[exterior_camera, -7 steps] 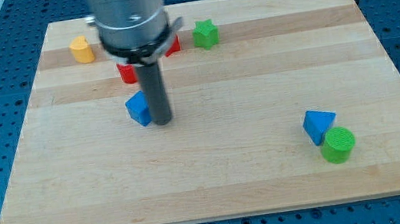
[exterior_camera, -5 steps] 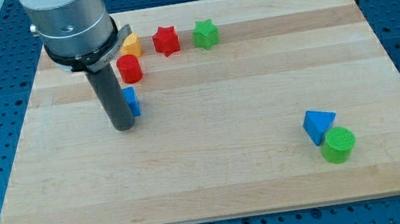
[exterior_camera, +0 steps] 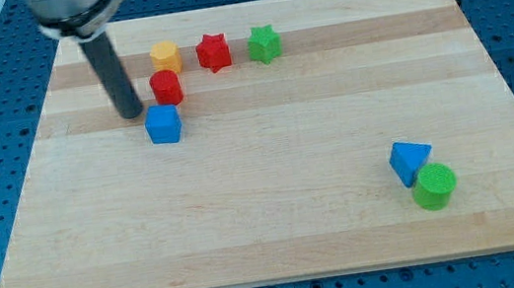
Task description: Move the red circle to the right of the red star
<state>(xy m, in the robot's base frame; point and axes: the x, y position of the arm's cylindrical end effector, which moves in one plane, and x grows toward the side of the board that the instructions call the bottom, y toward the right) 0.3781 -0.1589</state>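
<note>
my tip (exterior_camera: pixel 131 114): on the board, touching no block, holding nothing
red circle (exterior_camera: pixel 166 87): I see it just right of my tip, slightly up
red star (exterior_camera: pixel 213 51): further right and up, beyond the circle
blue cube (exterior_camera: pixel 164 124): just down-right of my tip
yellow block (exterior_camera: pixel 165 57): up-right, above the circle

We see my tip (exterior_camera: pixel 130 114) just left of the red circle (exterior_camera: pixel 166 87), a narrow gap between them. The blue cube (exterior_camera: pixel 164 124) blocks below, the yellow block (exterior_camera: pixel 165 58) above. Right of the red star (exterior_camera: pixel 214 52), the green star (exterior_camera: pixel 264 44) leaves little room
</note>
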